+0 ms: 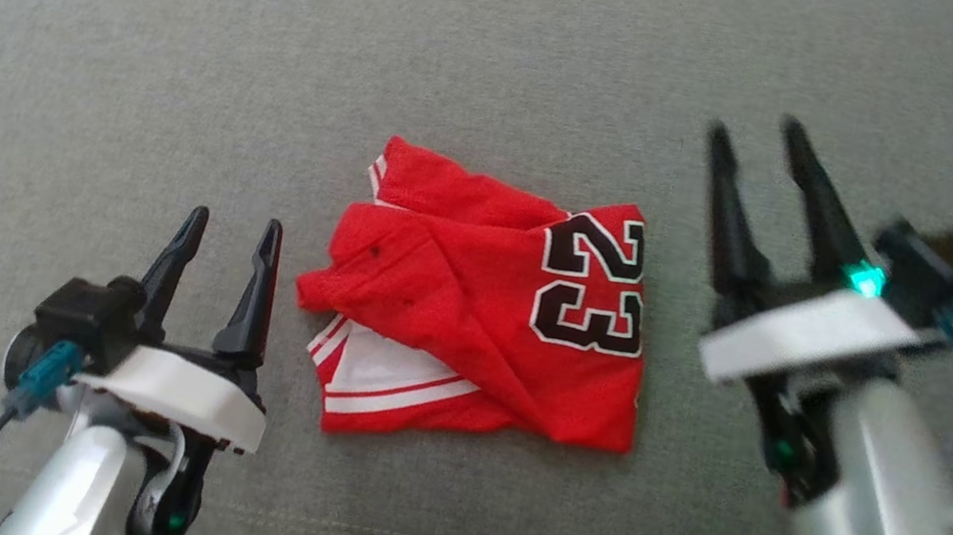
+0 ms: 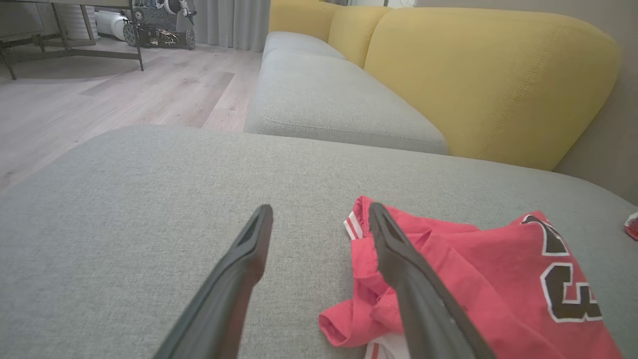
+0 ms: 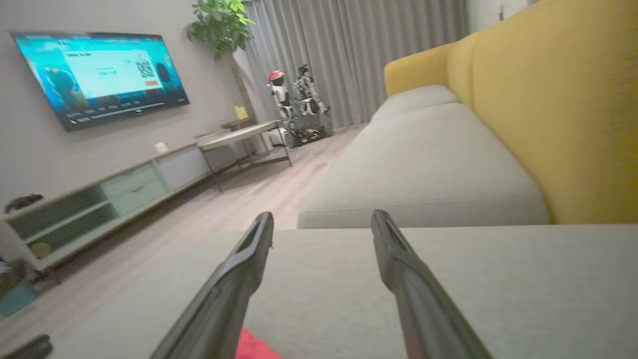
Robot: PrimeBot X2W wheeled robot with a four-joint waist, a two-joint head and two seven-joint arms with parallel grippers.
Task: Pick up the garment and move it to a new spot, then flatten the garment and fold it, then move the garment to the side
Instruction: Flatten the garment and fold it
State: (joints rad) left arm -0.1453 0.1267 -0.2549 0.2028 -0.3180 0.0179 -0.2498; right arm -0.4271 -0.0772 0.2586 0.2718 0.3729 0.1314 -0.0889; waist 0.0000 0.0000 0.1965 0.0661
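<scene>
Grey seat cushion (image 1: 514, 41) underneath, yellow sofa back (image 2: 488, 85) beyond it, pale wooden floor (image 2: 124, 94) alongside, lit television (image 3: 99, 75) on the wall, low cabinet (image 3: 99, 199) beneath it, leafy potted plant (image 3: 222, 25) beside grey curtains (image 3: 349, 50), coffee table (image 3: 239, 137) and parked robots (image 3: 299, 104) near those curtains

Home liv. rm: grey-cushioned, yellow-backed fabric sofa (image 3: 498, 124); opp. it, wall-mounted flat-screen TV (image 3: 99, 75) & low pale cabinet (image 3: 114, 194); green potted plant (image 3: 222, 22) & grey pleated curtains (image 3: 349, 60) past sofa's far end.
</scene>
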